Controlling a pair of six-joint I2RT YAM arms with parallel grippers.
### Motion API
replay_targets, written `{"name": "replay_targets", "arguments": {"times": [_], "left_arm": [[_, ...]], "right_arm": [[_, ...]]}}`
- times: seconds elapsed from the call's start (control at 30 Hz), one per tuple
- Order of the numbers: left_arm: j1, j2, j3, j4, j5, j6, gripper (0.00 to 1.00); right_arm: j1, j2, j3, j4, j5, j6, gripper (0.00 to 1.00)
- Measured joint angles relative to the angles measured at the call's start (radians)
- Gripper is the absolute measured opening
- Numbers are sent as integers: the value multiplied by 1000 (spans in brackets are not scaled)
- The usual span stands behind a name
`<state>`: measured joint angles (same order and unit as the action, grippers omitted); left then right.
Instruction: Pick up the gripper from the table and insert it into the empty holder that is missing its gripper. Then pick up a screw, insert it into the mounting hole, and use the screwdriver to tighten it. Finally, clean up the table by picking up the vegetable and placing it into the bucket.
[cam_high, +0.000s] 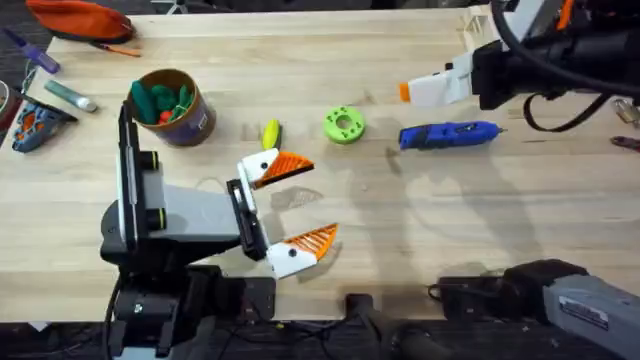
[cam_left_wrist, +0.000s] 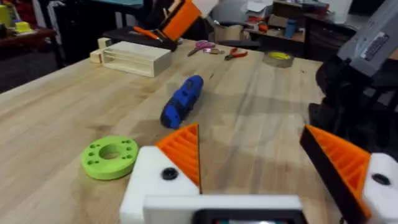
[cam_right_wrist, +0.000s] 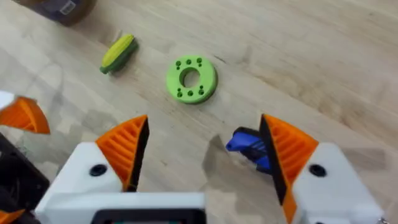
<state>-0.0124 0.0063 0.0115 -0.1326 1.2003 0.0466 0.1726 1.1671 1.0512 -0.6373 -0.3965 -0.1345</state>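
L gripper (cam_high: 295, 210): my jaws wide apart, nothing held; ribbed orange pads on white blocks, well above the wood.
R gripper (cam_right_wrist: 202, 158): spread wide, empty, raised over the screwdriver.
Screwdriver (cam_high: 448, 135): blue, pen-shaped, lying flat; bit hard to make out, front half cut off by my R finger in wrist view.
Green disc (cam_high: 344, 124): flat ring w/ small holes, between screwdriver & vegetable.
Vegetable (cam_high: 270, 133): yellow cob, green ends, just beside bucket.
Bucket (cam_high: 192, 118): round brown tub, prob. toy veg inside.

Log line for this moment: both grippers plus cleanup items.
left gripper: open, empty | right gripper: open, above screwdriver | vegetable: on table, beside bucket | green disc: on table
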Motion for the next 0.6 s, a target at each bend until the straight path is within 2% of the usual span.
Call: {"name": "replay_targets", "arguments": {"times": [0.43, 0.6], "left_arm": [[0, 0, 0, 15, -72, 3, 985], [0, 0, 0, 23, -119, -11, 985]], "right_arm": [[0, 0, 0, -175, 0, 1, 992], [0, 0, 0, -186, 0, 1, 992]]}}
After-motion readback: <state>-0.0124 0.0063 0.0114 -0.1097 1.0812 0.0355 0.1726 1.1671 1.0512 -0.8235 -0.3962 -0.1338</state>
